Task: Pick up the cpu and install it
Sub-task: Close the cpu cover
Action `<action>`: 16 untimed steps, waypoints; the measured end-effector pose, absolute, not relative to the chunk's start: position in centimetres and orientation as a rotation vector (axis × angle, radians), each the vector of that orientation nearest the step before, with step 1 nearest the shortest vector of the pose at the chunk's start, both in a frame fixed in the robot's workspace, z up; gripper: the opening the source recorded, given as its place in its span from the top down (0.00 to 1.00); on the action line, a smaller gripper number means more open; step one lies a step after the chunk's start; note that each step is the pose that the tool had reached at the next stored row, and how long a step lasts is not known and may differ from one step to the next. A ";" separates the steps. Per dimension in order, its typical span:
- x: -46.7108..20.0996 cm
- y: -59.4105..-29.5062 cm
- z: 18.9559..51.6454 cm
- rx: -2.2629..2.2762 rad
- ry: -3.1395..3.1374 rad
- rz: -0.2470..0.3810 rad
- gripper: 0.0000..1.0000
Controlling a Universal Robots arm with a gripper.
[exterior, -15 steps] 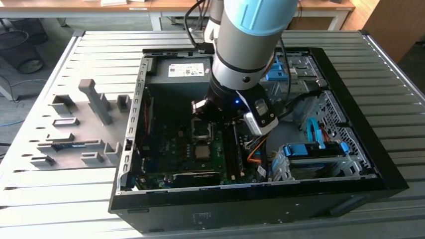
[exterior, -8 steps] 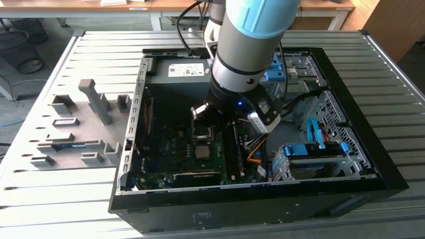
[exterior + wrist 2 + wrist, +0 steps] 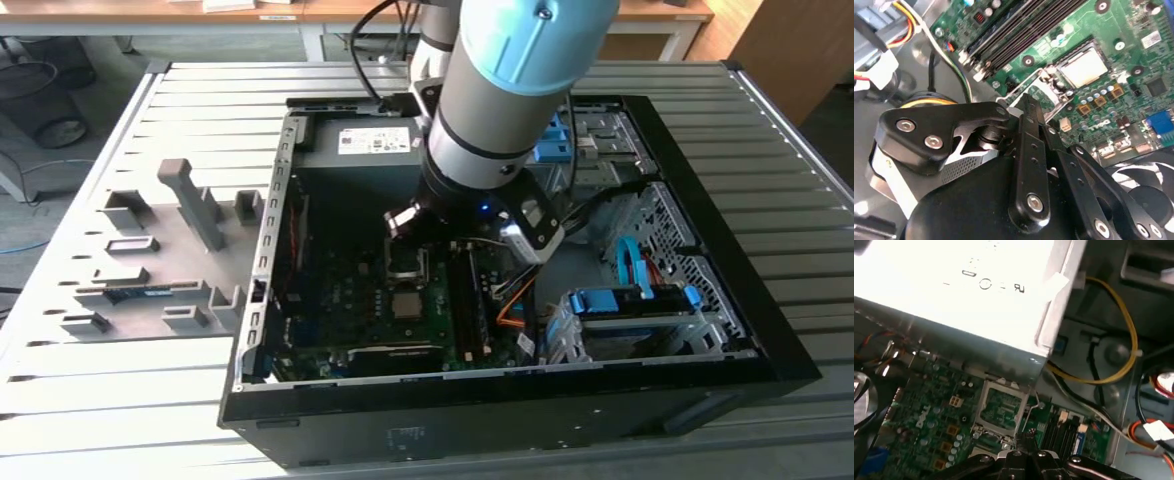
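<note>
Quick tally: one arm (image 3: 507,90) carrying one tool (image 3: 1029,107). One open case (image 3: 534,410) sits on one counter (image 3: 120,420), with one grey fixture tray (image 3: 147,250) next to it. Inside the case there's one motherboard (image 3: 1114,115), one cpu (image 3: 1083,67), one power supply (image 3: 360,140) and one fan (image 3: 1149,180). Memory slots (image 3: 1009,35) look like four. Blue drive brackets (image 3: 638,302): two.
</note>
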State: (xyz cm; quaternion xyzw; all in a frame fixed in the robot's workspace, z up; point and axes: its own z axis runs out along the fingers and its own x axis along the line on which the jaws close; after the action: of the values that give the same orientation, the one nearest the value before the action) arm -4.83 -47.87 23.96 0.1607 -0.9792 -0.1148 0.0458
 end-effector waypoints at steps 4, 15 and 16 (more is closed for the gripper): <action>-4.8 -47.9 23.8 0.598 -2.962 -0.345 0.90; -4.8 -47.9 23.7 0.848 -2.882 -0.341 0.90; -4.8 -47.9 23.7 0.874 -2.873 -0.340 0.90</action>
State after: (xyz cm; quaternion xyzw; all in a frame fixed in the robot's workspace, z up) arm -4.83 -47.88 23.65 0.2885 -0.9490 -0.1122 0.0597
